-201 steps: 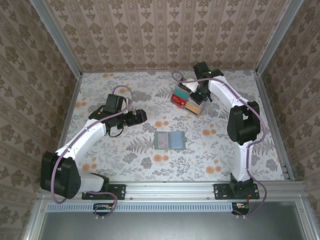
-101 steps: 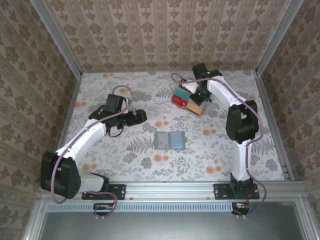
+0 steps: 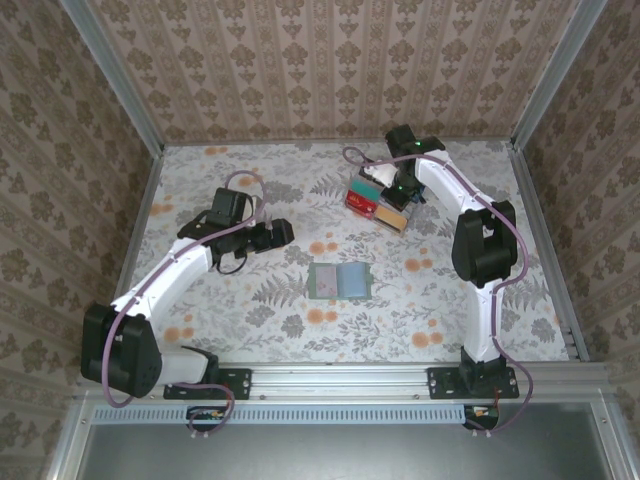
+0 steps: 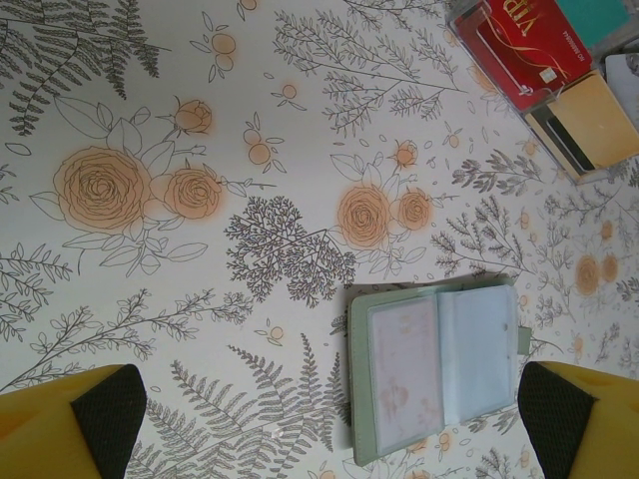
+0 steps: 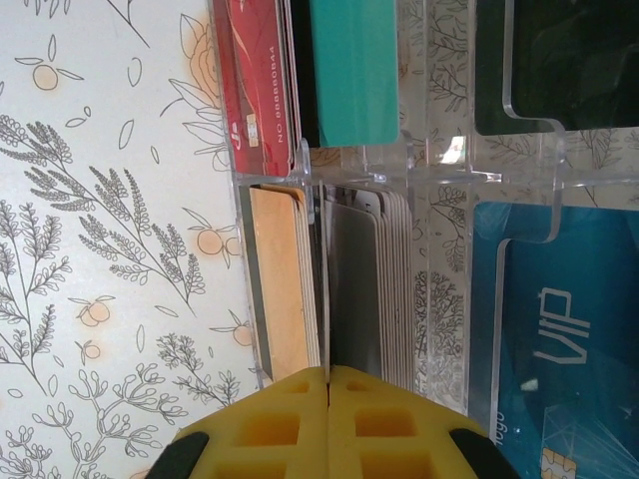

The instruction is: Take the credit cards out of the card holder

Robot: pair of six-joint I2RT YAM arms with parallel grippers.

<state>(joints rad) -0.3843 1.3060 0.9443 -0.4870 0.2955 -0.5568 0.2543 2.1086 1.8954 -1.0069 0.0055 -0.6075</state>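
The sage-green card holder (image 3: 338,281) lies open and flat on the flowered table. In the left wrist view the card holder (image 4: 434,374) shows a whitish card in its left clear pocket. My left gripper (image 3: 280,232) hovers wide open left of and above it, and its yellow fingers (image 4: 70,429) hold nothing. My right gripper (image 5: 326,371) is shut over a clear organizer (image 3: 378,200). A thin card seen edge-on runs out from between its pads, between the tan cards (image 5: 280,279) and the grey cards (image 5: 364,279).
The clear organizer (image 5: 439,150) stands at the back right and holds red (image 5: 258,90), teal (image 5: 351,70), black (image 5: 589,60) and blue (image 5: 559,329) cards in separate slots. Patterned walls and metal rails enclose the table.
The right gripper has barely moved over the organizer. The left arm and the card holder have stayed still.
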